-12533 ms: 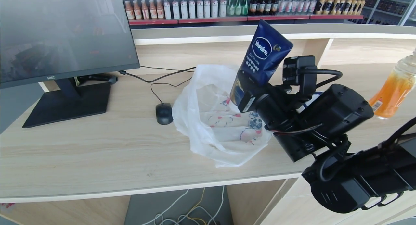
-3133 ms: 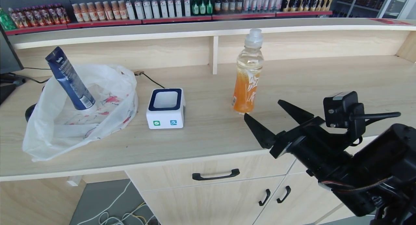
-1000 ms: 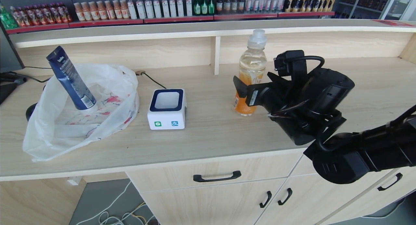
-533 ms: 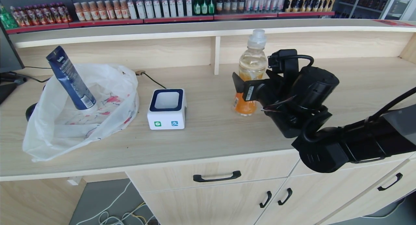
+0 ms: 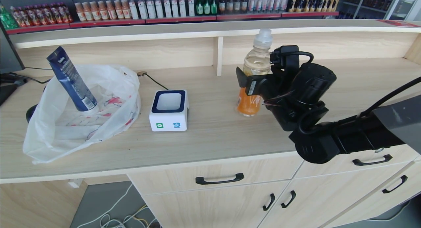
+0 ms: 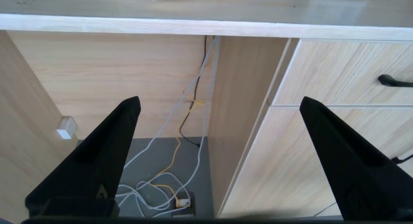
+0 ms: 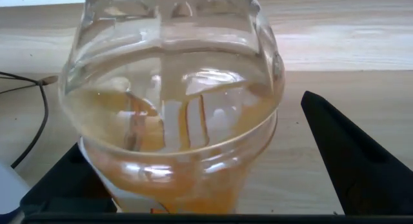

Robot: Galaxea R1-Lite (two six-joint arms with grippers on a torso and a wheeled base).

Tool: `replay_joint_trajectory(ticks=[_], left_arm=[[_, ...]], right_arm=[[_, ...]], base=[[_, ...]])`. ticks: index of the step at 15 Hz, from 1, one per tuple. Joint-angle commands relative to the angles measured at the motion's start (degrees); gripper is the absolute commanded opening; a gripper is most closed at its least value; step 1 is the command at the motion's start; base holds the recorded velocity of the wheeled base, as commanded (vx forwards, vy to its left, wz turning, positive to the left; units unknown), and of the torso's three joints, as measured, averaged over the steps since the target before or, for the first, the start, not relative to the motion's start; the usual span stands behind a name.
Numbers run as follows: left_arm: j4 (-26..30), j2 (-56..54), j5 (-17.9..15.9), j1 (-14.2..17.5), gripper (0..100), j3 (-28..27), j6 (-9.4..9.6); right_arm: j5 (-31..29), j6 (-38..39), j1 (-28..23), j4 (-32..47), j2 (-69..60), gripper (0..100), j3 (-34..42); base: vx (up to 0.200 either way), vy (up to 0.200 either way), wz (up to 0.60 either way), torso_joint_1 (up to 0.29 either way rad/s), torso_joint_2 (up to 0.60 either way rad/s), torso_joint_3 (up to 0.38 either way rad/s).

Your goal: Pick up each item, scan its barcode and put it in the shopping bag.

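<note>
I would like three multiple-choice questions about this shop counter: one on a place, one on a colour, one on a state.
1. Where does the blue tube stand?
A. on the scanner
B. in the plastic bag
C. in a drawer

2. What colour is the drink in the bottle?
A. green
B. purple
C. orange

3. How is the left tool?
A. open
B. shut on the tube
C. shut on the bottle

Key: B, the tube's lower end sits inside the bag; C, the bottle's lower half is orange; A, its fingers stand far apart with nothing between them.
</note>
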Motion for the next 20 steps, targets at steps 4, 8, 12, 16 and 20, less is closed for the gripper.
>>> replay_joint_trajectory(ticks=[4,8,12,16,20], left_arm=[[0.0,0.0,0.0,0.01,100,0.0,-0.02],[0.0,0.0,0.0,0.01,100,0.0,-0.02],[0.0,0.0,0.0,0.01,100,0.0,-0.02],[0.0,0.0,0.0,0.01,100,0.0,-0.02],[0.0,0.0,0.0,0.01,100,0.0,-0.02]], right_arm=[[0.03,-0.82,-0.02,0.14,1.45,100,-1.34],[0.03,-0.91,-0.02,0.14,1.8,100,-1.43],[0.03,-0.91,0.06,0.14,2.33,100,-2.04],[0.12,-1.0,-0.02,0.05,2.15,0,-2.74],[0.2,-0.91,-0.02,0.05,2.07,0,-3.45]], base=[[0.0,0.0,0.0,0.0,0.0,0.0],[0.0,0.0,0.0,0.0,0.0,0.0],[0.0,0.0,0.0,0.0,0.0,0.0],[0.0,0.0,0.0,0.0,0.0,0.0],[0.0,0.0,0.0,0.0,0.0,0.0]])
